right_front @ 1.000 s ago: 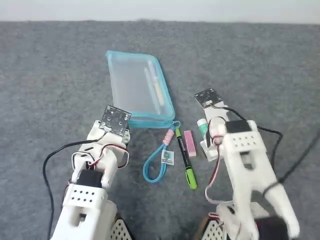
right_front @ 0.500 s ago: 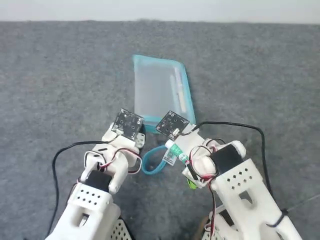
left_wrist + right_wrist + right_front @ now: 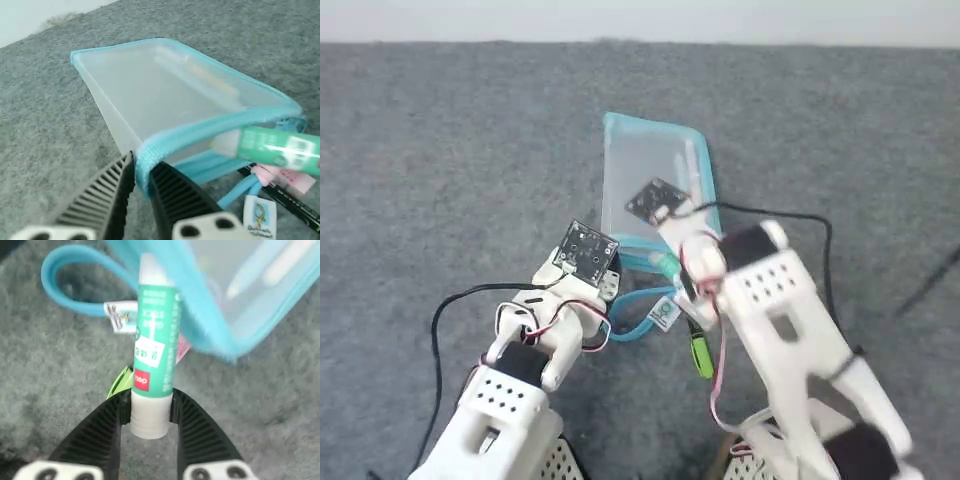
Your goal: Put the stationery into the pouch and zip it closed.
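Glue stick (image 3: 152,370) clamped in right pincer (image 3: 149,399), tip at pouch (image 3: 165,95) mouth; left pincer (image 3: 141,167) pinching rim. Next, likely: push deeper, release.

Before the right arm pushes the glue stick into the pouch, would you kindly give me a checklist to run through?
1. The right gripper is shut on the green-and-white glue stick: ok.
2. The left gripper pinches the turquoise rim of the translucent pouch, lifting its mouth: ok.
3. The stick's tip sits at the mouth, under the raised rim: ok.
4. The tip clears the lower lip: cannot tell.
5. The blue wrist strap lies beside the stick, not across it: ok.
6. All stationery is inside: not ok; the black-and-green marker and pink eraser lie outside.
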Motion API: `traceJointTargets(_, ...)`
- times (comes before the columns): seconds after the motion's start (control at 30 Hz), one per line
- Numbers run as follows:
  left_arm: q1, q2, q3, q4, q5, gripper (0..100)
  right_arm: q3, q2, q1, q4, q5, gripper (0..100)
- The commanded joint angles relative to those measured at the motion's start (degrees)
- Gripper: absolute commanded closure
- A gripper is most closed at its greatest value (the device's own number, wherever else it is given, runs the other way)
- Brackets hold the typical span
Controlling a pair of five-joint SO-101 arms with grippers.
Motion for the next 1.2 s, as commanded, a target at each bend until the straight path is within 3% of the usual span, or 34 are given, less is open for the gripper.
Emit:
traceJointTargets(0.0, 0.62, -0.35, -2.24, -1.85, 0.70, 99, -10.73, 7.87, 0.75, -0.48, -2.90, 99.2)
traceJointTargets(0.2, 0.62, -0.35, -2.15, -1.85, 0.70, 99, -24.26, 20.97, 0.75, 0.13, -13.19, 99.2)
traceJointTargets(0.5, 0.62, -0.35, -2.15, -1.85, 0.70, 99, -47.91, 33.10, 0.84, 10.24, -23.03, 99.2)
traceJointTargets(0.57, 0.62, -0.35, -2.15, -1.85, 0.62, 99, -51.87, 35.12, 0.66, 12.18, -22.51, 96.9)
traceJointTargets(0.8, 0.62, -0.26, -2.07, -1.85, 0.53, 99, -58.02, 37.93, 0.48, 16.22, -22.33, 70.0)
traceJointTargets(1.17, 0.26, -0.35, -1.63, -1.85, 0.44, 99, -57.76, 29.05, 0.92, 20.79, -15.38, 70.0)
